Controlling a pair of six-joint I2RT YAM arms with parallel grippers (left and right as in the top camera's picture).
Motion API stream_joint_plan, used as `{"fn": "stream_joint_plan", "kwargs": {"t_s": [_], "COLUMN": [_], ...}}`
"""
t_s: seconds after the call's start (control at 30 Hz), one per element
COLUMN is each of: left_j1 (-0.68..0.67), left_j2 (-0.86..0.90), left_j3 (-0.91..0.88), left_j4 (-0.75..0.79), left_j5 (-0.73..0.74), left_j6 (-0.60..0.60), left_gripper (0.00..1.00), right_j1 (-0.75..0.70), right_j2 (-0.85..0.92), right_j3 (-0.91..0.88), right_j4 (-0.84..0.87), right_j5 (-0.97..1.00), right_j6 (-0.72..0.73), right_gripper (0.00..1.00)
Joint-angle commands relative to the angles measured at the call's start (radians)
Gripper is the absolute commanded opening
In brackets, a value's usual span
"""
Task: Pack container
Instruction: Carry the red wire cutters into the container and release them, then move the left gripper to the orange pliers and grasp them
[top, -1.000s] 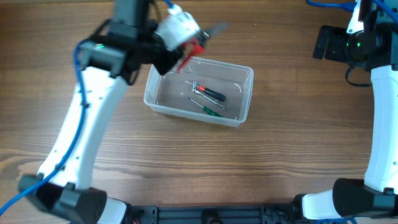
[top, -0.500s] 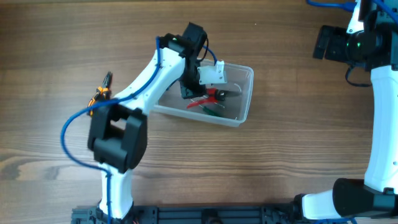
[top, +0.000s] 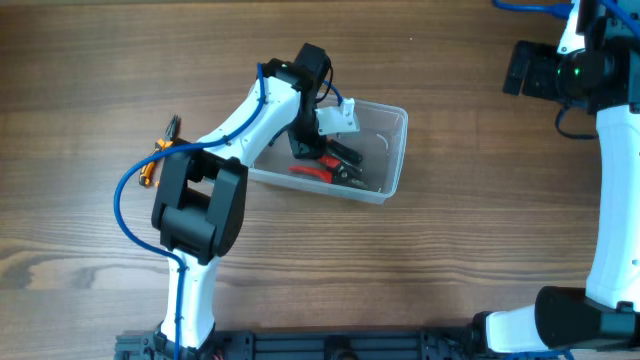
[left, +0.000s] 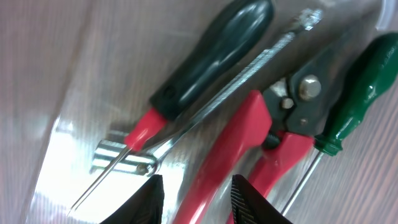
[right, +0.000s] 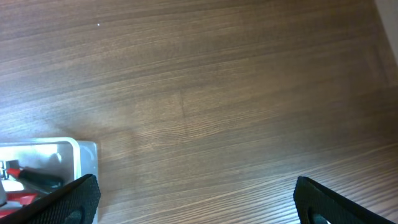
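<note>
The clear plastic container (top: 398, 150) sits mid-table; its corner also shows in the right wrist view (right: 73, 150). Inside lie red-handled pliers (top: 312, 170), a black-handled screwdriver (left: 211, 62), a green-handled screwdriver (left: 354, 93) and a thin metal tool (left: 249, 68). My left gripper (top: 318, 150) is down inside the container. In the left wrist view its fingers (left: 196, 199) are apart, straddling one red handle of the pliers (left: 273, 130), which rest on the container floor. My right gripper (right: 199, 205) is wide open and empty over bare table, far right of the container (top: 522, 68).
An orange and black hand tool (top: 160, 155) lies on the wooden table left of the container, close to the left arm's elbow. The right arm stands along the right edge.
The left arm has come down from above the container's left rim into it, carrying the red pliers. The pliers now lie on the container floor. The right arm has not moved.
</note>
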Motion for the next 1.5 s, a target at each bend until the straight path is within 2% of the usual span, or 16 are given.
{"fn": "stream_joint_plan", "kwargs": {"t_s": [0.0,0.1,0.17,0.33,0.4,0.43,0.57,0.6,0.63,0.67,0.83,1.0,1.1,1.47], "left_j1": [0.055,0.109,0.156,0.303,0.373,0.423,0.578,0.603,0.628,0.653,0.709,0.697,0.695,0.694], "left_j2": [-0.084,-0.172,-0.239,-0.372,-0.375,-0.368,-0.344,-0.339,-0.336,-0.335,-0.333,-0.333,-0.333,-0.304], "left_j3": [0.081,0.159,0.205,0.212,0.212,0.206,0.131,0.109,0.084,0.045,-0.179,-0.361,-0.451,-0.576], "left_j4": [0.003,0.005,0.004,-0.072,-0.132,-0.158,-0.176,-0.179,-0.183,-0.185,-0.092,0.051,0.127,0.29], "left_j5": [0.013,0.012,0.011,-0.072,-0.116,-0.13,-0.122,-0.12,-0.114,-0.114,-0.103,-0.103,-0.103,-0.121], "left_j6": [-0.119,-0.188,-0.277,-0.483,-0.549,-0.618,-0.782,-0.793,-0.792,-0.788,-0.781,-0.774,-0.701,-0.697], "left_gripper": [0.38,0.47,0.48,0.4,0.33,0.29,0.28,0.33,0.47,0.51,0.4,0.4,0.37,0.36], "right_j1": [0.0,0.0,0.0,0.0,0.0,0.0,0.0,0.0,0.0,0.0,0.0,0.0,0.0,0.0], "right_j2": [0.003,0.003,0.003,0.003,0.003,0.003,0.003,0.003,0.003,0.003,0.003,0.003,0.003,0.003], "right_j3": [0.003,0.003,0.003,0.003,0.003,0.003,0.003,0.003,0.003,0.003,0.003,0.003,0.003,0.003], "right_j4": [0.0,0.0,0.0,0.0,0.0,0.0,0.0,0.0,0.0,0.0,0.0,0.0,0.0,0.0], "right_j5": [0.014,0.014,0.014,0.014,0.014,0.014,0.014,0.014,0.014,0.014,0.014,0.014,0.014,0.014], "right_j6": [-0.011,-0.011,-0.011,-0.011,-0.011,-0.011,-0.011,-0.011,-0.011,-0.011,-0.011,-0.011,-0.011,-0.011], "right_gripper": [1.0,1.0,1.0,1.0,1.0,1.0,1.0,1.0,1.0,1.0,1.0,1.0,1.0,1.0]}}
